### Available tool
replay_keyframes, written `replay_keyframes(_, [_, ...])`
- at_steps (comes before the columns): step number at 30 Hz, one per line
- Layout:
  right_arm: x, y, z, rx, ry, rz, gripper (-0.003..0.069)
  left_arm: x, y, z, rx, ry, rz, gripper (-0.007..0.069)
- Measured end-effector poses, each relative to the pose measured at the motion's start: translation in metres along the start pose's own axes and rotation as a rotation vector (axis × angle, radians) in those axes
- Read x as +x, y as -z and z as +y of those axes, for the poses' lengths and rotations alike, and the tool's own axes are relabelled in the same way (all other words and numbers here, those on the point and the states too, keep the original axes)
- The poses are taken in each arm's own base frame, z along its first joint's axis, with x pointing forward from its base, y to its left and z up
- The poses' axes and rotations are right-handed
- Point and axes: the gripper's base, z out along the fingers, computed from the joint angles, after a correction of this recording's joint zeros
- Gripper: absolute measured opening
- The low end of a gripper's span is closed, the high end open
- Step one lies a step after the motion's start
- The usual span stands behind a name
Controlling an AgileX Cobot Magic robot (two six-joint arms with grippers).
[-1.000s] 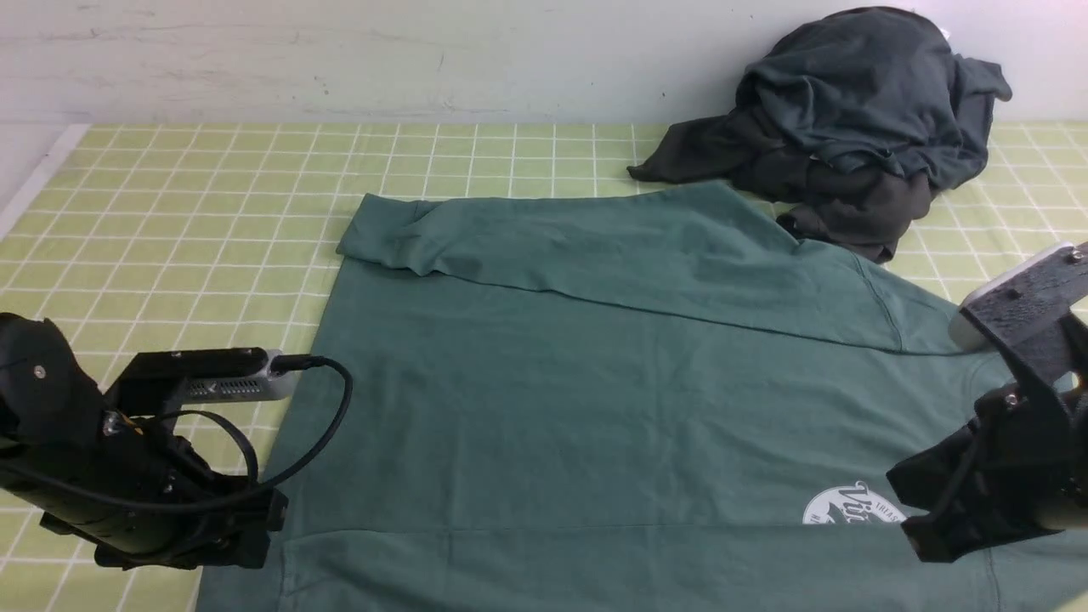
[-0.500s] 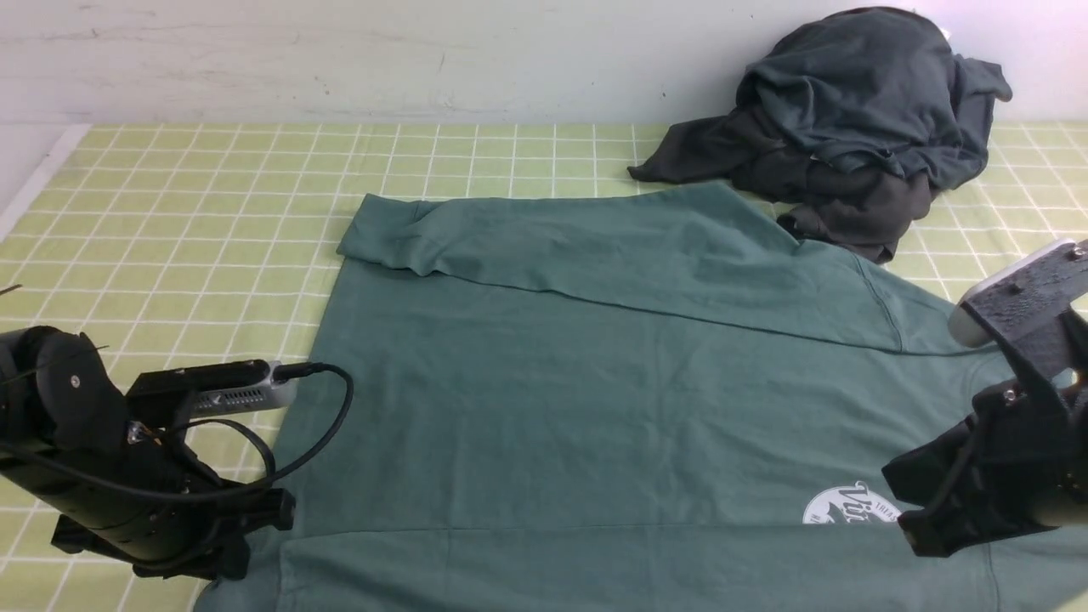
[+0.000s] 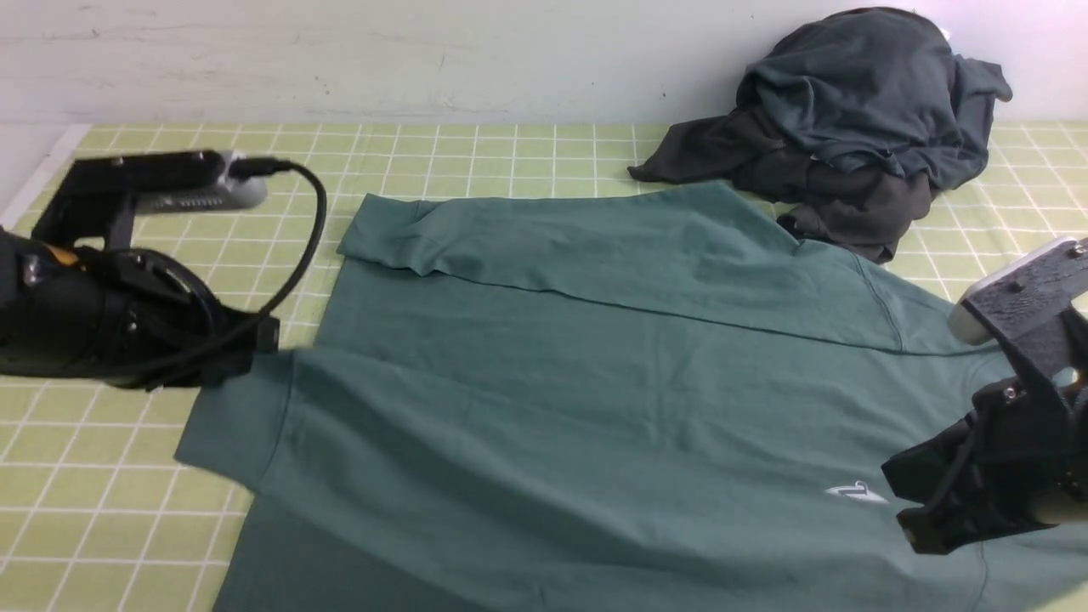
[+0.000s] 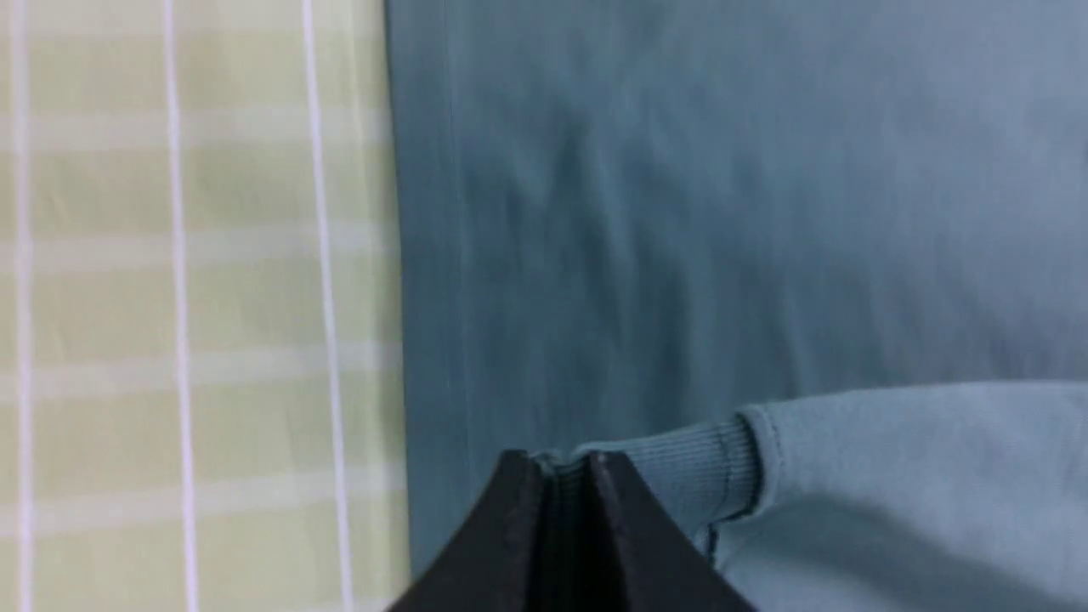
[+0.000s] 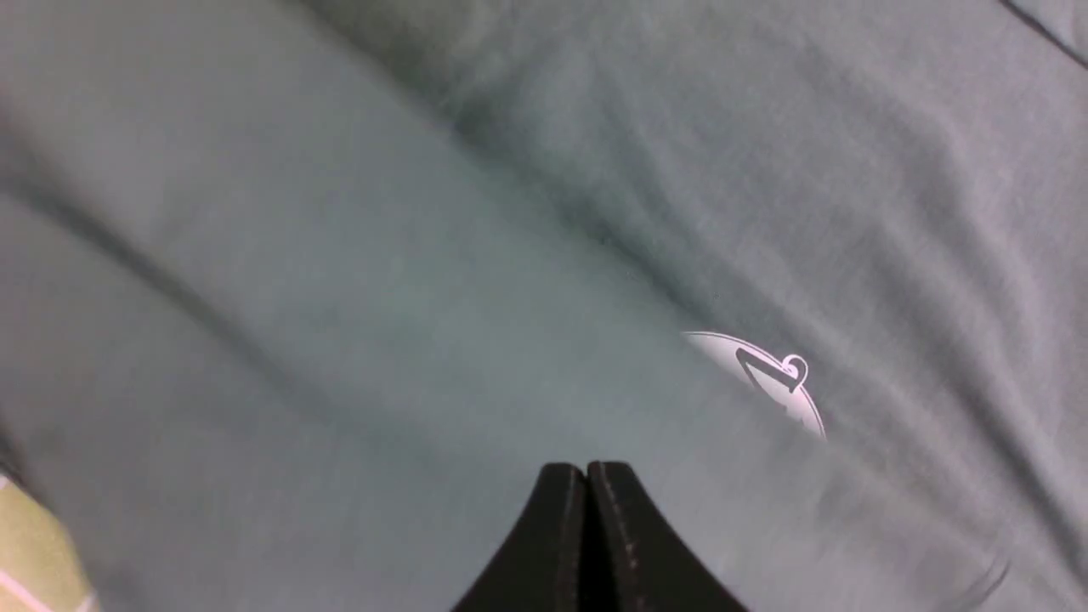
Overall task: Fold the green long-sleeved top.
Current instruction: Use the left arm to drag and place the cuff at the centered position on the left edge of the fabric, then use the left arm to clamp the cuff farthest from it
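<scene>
The green long-sleeved top (image 3: 595,391) lies spread on the checked table, its far sleeve folded across the upper body. My left gripper (image 3: 265,344) is shut on the ribbed cuff (image 4: 680,480) of the near sleeve. In the left wrist view the cuff is pinched between the jaws of the left gripper (image 4: 568,463). The lifted sleeve stretches across the body toward the right and covers most of the white logo (image 3: 857,491). My right gripper (image 3: 905,506) hovers low over the top by the logo (image 5: 769,382). In the right wrist view the right gripper (image 5: 586,467) is shut with nothing between its jaws.
A heap of dark charcoal clothes (image 3: 850,119) sits at the back right against the wall, touching the top's shoulder edge. The yellow-green checked cloth (image 3: 170,170) shows bare at the left and back. The table's left edge (image 3: 34,178) runs near my left arm.
My left gripper closed on the near sleeve's cuff, then rose and moved back, pulling the sleeve up over the body. The logo became mostly covered. The right arm barely moved.
</scene>
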Motion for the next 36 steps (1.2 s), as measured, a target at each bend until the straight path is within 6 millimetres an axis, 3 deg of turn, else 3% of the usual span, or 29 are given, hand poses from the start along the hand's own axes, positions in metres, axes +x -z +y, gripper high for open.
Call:
replay_keyframes(4, [0.000, 0.000, 0.000, 0.000, 0.000, 0.000, -0.0014, -0.018, -0.019, 0.004, -0.014, -0.008, -0.027, 0.0037])
replay_keyframes(9, [0.000, 0.000, 0.000, -0.001, -0.001, -0.002, -0.0014, -0.044, -0.087, 0.016, -0.025, -0.018, 0.051, 0.0056])
replay_keyframes(12, [0.000, 0.000, 0.000, -0.001, -0.001, -0.002, -0.0014, -0.055, -0.119, 0.022, -0.028, -0.025, 0.090, 0.0112])
replay_keyframes(13, [0.000, 0.000, 0.000, -0.001, 0.001, -0.002, -0.0014, -0.066, -0.136, 0.024, -0.027, -0.040, 0.111, 0.0180])
replay_keyframes(14, [0.000, 0.000, 0.000, -0.001, 0.001, -0.002, -0.0014, -0.067, -0.137, 0.025, -0.026, -0.041, 0.108, 0.0188])
replay_keyframes(15, [0.000, 0.000, 0.000, -0.002, 0.001, -0.001, -0.0014, -0.081, -0.147, 0.025, -0.025, -0.055, 0.100, 0.0255])
replay_keyframes(18, [0.000, 0.000, 0.000, -0.003, -0.001, -0.002, -0.0014, -0.101, -0.161, 0.027, -0.025, -0.065, 0.067, 0.0349])
replay_keyframes(21, [0.000, 0.000, 0.000, -0.003, -0.001, -0.002, -0.0014, -0.119, -0.170, 0.028, -0.024, -0.052, 0.020, 0.0376])
replay_keyframes(24, [0.000, 0.000, 0.000, -0.003, -0.001, -0.002, -0.0014, -0.130, -0.189, 0.031, -0.027, -0.039, -0.013, 0.0378])
replay_keyframes(31, [-0.002, 0.000, -0.001, 0.007, -0.001, -0.027, -0.0014, -0.124, -0.248, 0.045, -0.046, -0.027, -0.038, 0.0371])
replay_keyframes(35, [-0.003, 0.000, -0.001, 0.008, -0.001, -0.032, -0.0014, -0.115, -0.267, 0.050, -0.052, -0.021, -0.022, 0.0300])
replay_keyframes(36, [-0.003, 0.000, -0.001, 0.010, 0.000, -0.034, -0.0014, -0.116, -0.268, 0.050, -0.056, -0.030, -0.037, 0.0223])
